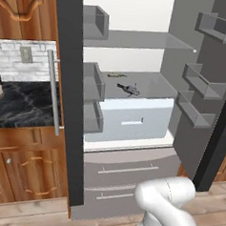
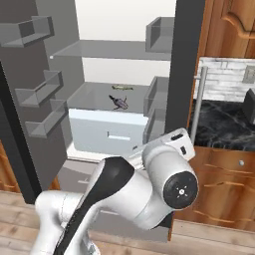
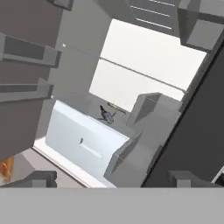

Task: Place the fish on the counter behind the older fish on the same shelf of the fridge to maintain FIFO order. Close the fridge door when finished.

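Observation:
The fridge (image 1: 130, 171) stands with both doors wide open. On its grey shelf (image 1: 152, 84) lie two fish: a slender grey-green fish (image 1: 116, 75) at the back and a darker fish (image 1: 129, 89) in front of it, near the shelf's front edge. The right base view shows the same pair, the back fish (image 2: 122, 87) and the front fish (image 2: 119, 102). In the hand view both fish (image 3: 106, 114) lie far off, and my gripper (image 3: 113, 180) is open, well short of the fridge, with nothing between its fingertips. The black marble counter (image 1: 20, 103) lies left of the fridge.
The left door's dark edge (image 1: 68, 92) with its bar handle (image 1: 54, 94) stands between counter and fridge. The right door (image 1: 207, 93) carries several bins. A pale drawer (image 1: 133, 117) sits under the shelf, and a clear glass shelf (image 1: 139, 40) above it.

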Controlling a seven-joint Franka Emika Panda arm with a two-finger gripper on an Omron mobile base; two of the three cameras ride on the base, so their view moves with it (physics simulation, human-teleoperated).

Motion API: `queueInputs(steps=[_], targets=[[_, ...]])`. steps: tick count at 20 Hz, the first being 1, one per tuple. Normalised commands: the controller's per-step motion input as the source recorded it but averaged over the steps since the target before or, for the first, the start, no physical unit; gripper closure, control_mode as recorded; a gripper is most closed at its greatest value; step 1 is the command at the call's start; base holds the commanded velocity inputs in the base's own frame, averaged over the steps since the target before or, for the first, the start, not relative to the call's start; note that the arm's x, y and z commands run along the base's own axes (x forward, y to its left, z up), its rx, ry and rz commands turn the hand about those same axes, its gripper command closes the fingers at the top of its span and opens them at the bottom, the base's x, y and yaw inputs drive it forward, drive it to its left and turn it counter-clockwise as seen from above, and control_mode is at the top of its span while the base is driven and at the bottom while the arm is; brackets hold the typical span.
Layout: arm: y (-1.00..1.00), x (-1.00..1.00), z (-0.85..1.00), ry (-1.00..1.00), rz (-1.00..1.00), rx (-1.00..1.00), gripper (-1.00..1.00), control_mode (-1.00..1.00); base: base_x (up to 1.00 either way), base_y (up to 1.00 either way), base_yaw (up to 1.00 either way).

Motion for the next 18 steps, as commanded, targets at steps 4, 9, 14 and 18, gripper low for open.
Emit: queueInputs(steps=[4,9,14,18], targets=[[-0.96,0.17,-0.04,-0.23,0.17,0.02,-1.0,-1.0,0.0,0.0,0.0],[-0.92,0.41,-0.16,-0.04,0.12,0.05,-1.0,-1.0,0.0,0.0,0.0],[-0.93,0.94,-0.16,0.0,0.17,0.11,-1.0,-1.0,0.0,0.0,0.0],[-0.71,0.99,-0.22,0.0,0.25,0.13,-1.0,-1.0,0.0,0.0,0.0]])
